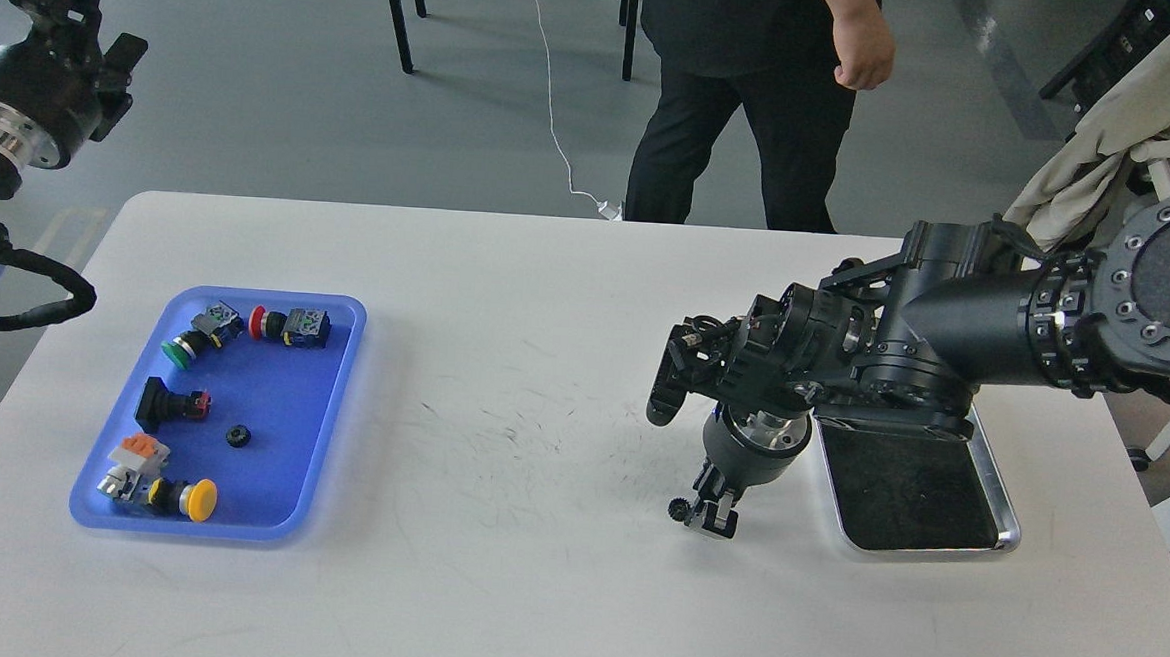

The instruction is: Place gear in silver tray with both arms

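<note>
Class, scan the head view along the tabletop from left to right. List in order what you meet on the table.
Blue tray holding push-button parts → small black gear on the bare table → right gripper just beside the gear → silver tray, partly hidden under the right arm.

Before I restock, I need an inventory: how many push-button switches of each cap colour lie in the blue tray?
Green: 1
Red: 1
Yellow: 1
Black: 1
Total: 4 switches in the blue tray.
</note>
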